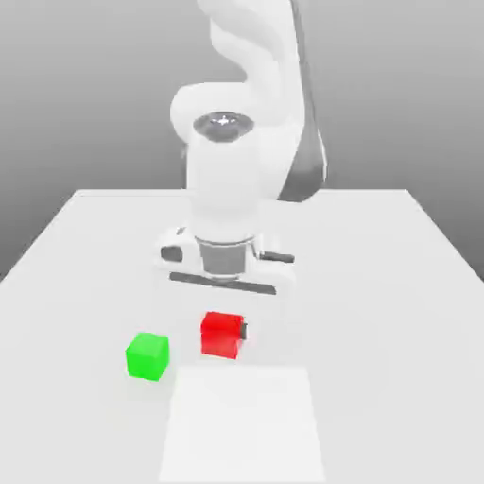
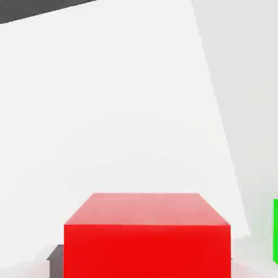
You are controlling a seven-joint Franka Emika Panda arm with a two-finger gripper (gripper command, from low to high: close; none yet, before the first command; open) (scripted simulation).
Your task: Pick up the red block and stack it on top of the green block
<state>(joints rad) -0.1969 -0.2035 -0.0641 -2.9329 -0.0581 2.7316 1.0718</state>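
In the exterior view we see the tool [image 1: 224, 333] clamped on the red block [image 1: 221, 337] — just below the center of the frame. The green block [image 1: 147, 356] sits at lower left, apart from the red one, on the pale bench [image 1: 388, 340].

arm [image 1: 224, 194]: glossy white, rounded links | joint cap: dark grey | wrist: grey band

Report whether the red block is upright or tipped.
Upright, by the look of it: in the hand view the red block shows a level top edge, with the end effector around it.
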